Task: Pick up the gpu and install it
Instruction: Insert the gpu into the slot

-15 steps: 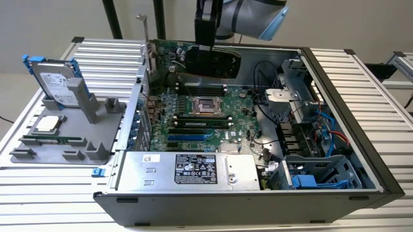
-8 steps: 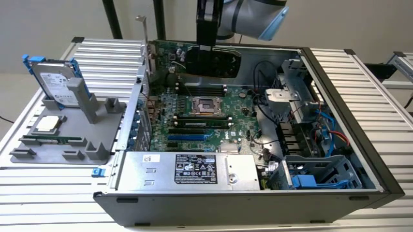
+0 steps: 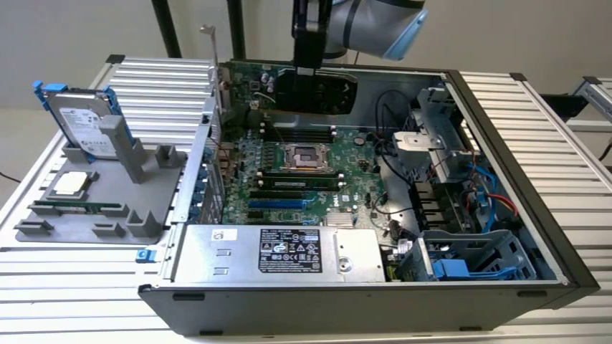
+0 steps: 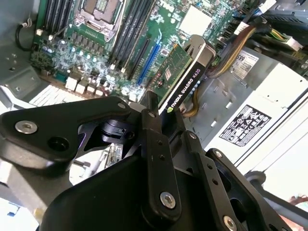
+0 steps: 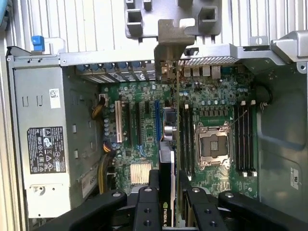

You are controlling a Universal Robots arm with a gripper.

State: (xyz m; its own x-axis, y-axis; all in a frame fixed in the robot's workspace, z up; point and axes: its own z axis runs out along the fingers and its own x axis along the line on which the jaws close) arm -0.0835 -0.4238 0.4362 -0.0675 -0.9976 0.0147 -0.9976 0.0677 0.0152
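The gpu (image 3: 320, 93) hangs on edge over the far end of the open computer case, its black shroud facing the exterior view. My gripper (image 3: 308, 68) is shut on its upper edge. In the second wrist view the gpu (image 4: 185, 72) shows its green board and black shroud edge between my fingers (image 4: 153, 113). In the first wrist view the gpu (image 5: 168, 149) is seen edge-on above the motherboard's expansion slots (image 5: 157, 120), apart from them. Its silver bracket (image 5: 171, 45) lies toward the case's rear wall.
The motherboard (image 3: 297, 165) with its bare CPU socket fills the case floor. A power supply (image 3: 277, 251) sits at the near end and cables and drive bays (image 3: 459, 215) on the exterior view's right. A grey fixture (image 3: 96, 208) on that view's left holds a hard drive (image 3: 82, 122).
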